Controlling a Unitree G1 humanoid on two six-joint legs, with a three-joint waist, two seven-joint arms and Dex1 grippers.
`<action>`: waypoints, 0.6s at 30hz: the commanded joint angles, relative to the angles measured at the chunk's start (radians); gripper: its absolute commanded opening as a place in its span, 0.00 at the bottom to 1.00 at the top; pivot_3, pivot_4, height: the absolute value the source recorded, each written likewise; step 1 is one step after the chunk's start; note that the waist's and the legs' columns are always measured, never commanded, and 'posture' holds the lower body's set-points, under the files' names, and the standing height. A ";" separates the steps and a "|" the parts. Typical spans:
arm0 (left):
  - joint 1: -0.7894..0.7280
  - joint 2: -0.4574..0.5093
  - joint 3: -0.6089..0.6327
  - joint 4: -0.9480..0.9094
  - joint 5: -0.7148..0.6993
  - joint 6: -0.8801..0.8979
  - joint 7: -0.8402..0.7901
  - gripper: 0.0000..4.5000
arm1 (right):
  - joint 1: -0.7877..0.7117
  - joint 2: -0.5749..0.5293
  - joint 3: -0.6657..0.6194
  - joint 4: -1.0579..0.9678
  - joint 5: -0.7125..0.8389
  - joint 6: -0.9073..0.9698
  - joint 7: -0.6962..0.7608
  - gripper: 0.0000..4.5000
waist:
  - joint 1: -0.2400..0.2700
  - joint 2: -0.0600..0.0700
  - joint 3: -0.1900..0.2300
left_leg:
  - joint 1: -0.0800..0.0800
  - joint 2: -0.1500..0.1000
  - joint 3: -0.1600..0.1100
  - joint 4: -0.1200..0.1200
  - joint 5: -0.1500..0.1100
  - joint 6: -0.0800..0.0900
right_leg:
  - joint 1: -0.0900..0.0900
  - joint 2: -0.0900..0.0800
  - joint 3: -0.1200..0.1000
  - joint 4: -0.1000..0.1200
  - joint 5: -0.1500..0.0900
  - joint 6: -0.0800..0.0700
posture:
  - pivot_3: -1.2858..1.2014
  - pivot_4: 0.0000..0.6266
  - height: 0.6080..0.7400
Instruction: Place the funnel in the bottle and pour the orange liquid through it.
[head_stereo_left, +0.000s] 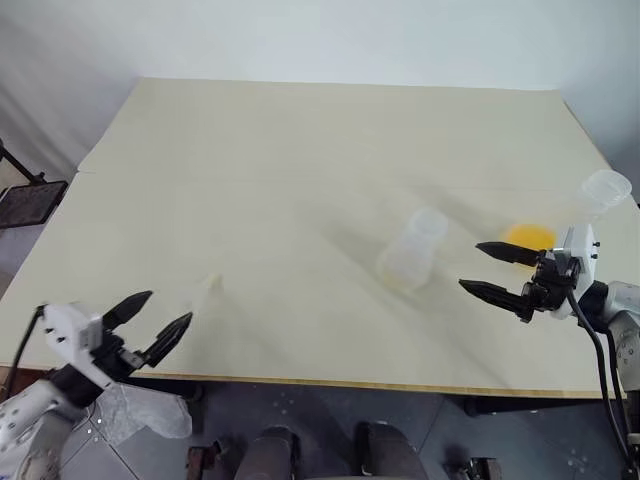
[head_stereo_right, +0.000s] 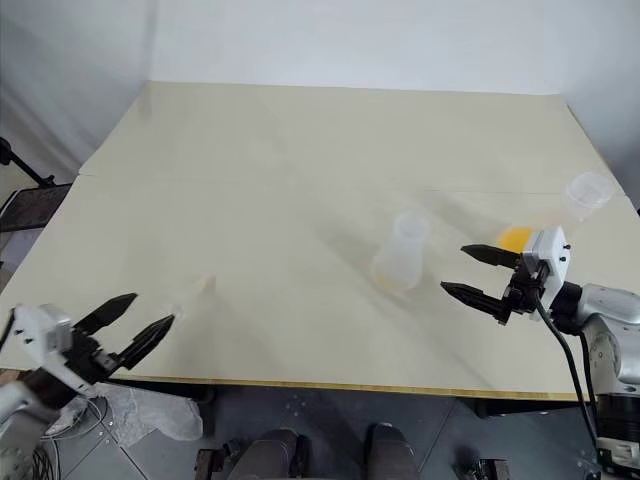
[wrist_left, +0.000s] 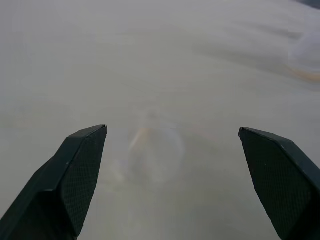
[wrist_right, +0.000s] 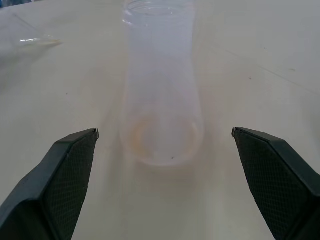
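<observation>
Right claw (head_stereo_left: 497, 270): black tapered fingers, textured pads, white housing, black cable, grey forearm. Left claw (head_stereo_left: 152, 320): apparently identical, white housing.

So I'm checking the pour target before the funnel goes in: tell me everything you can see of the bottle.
The bottle is a clear, colourless conical flask, plastic or glass by its look, with a wide round base narrowing to a flared open mouth. It stands upright on the pale table, right of centre, with a faint orange tint near its base. Nothing touches it; the right end effector faces it, jaws wide, apart from it.
</observation>
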 joint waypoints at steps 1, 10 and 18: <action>-0.020 0.011 -0.029 -0.002 0.012 -0.010 0.000 1.00 | 0.007 -0.013 -0.031 -0.050 0.018 0.005 -0.014 1.00 | -0.002 0.000 0.000 | 0.000 0.000 0.000 0.000 0.000 0.000 | 0.000 0.000 0.000 0.000 0.000 0.000 | 0.52 0.24 1.00; -0.083 -0.005 -0.109 0.079 0.061 -0.011 0.039 1.00 | 0.023 -0.027 -0.051 0.001 0.008 -0.023 0.013 1.00 | -0.005 0.000 0.000 | 0.000 0.000 0.000 0.000 0.000 0.000 | 0.000 0.000 0.000 0.000 0.000 0.000 | 0.52 0.24 1.00; -0.165 -0.007 -0.167 0.130 0.061 0.009 0.044 0.91 | 0.025 -0.020 -0.056 0.002 0.007 -0.034 0.010 1.00 | 0.000 0.000 0.000 | 0.000 0.000 0.000 0.000 0.000 0.000 | 0.000 0.000 -0.001 0.001 0.000 0.000 | 0.52 0.24 1.00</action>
